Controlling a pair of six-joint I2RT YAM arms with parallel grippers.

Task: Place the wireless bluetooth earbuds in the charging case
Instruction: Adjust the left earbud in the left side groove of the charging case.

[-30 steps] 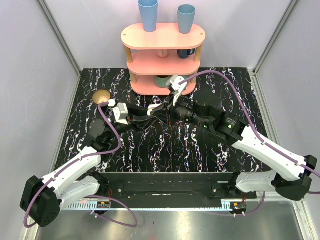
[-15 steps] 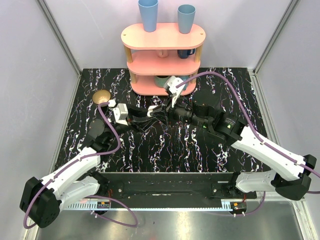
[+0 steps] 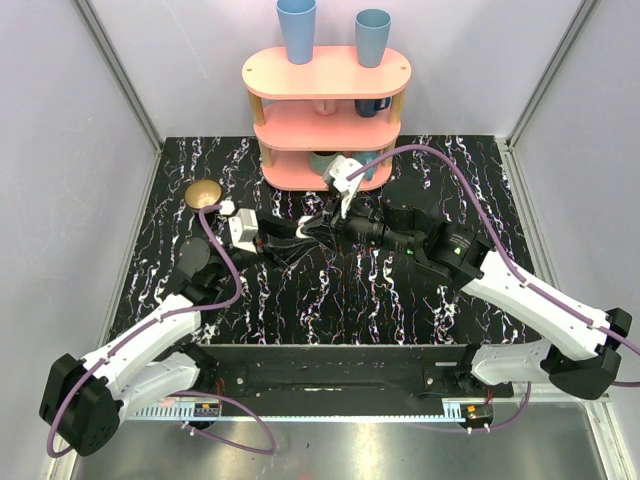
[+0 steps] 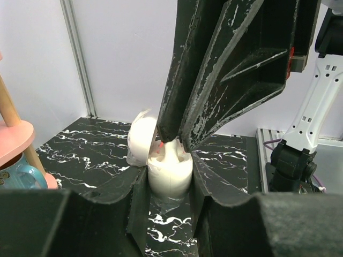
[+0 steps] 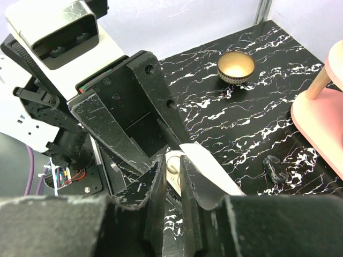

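Evidently the left claw clamps the charging case steady while the right claw pinches an earbud directly above it.

No legible text, label, brand, number or sign on anything in any view.

The charging case is smooth white plastic with a soft gloss, while the right gripper has fingers of matt black plastic, scuffed with pale scratches. The tabletop has a black, white-veined marble pattern with a slight sheen, and the bowl gleams like golden metal. The shelf has matt pink boards on bare wooden posts, and the cups look like matt blue plastic.
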